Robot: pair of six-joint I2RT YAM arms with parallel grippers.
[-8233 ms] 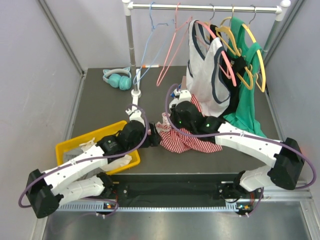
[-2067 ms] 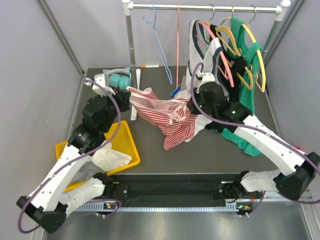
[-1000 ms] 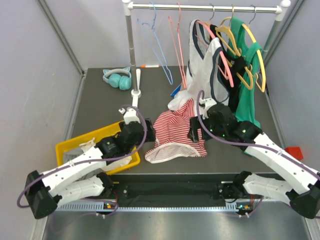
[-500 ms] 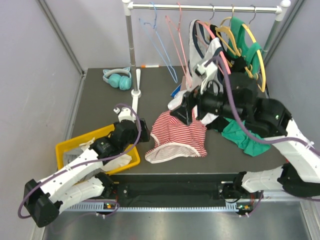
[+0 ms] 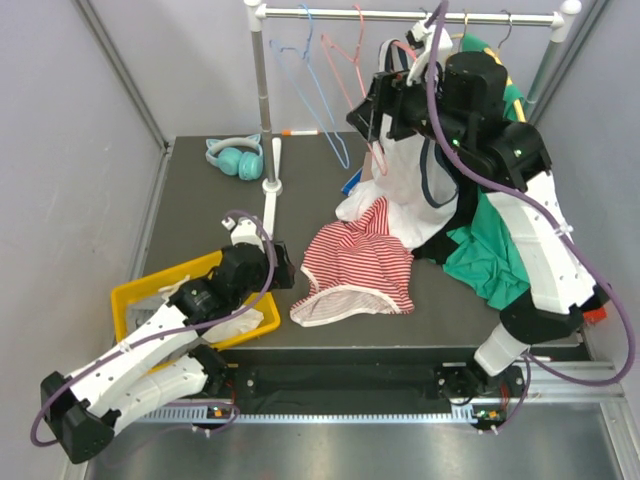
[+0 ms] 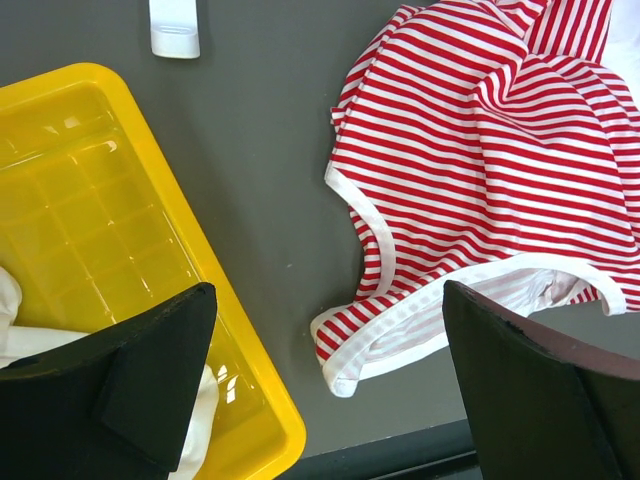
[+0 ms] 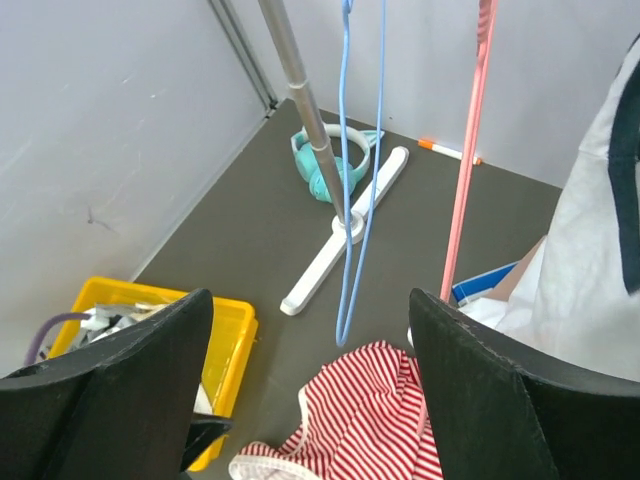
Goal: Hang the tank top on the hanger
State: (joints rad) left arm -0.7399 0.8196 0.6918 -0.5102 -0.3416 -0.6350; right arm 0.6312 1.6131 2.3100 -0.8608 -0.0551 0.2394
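Two-way split. Left gripper (image 6: 330, 395) wide, empty, low beside tank top (image 5: 355, 268), crumpled on table (image 5: 200, 222) just to its right. Right gripper (image 7: 310, 400) wide, empty, up at rail (image 5: 330, 13); hanger (image 7: 467, 150) hangs vertical just ahead-right. Right arm nearer hanger.

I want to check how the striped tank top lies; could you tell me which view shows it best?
Left wrist: the tank top fills much of the frame, stripes sharp. Top external shows it smaller; right wrist catches only part.
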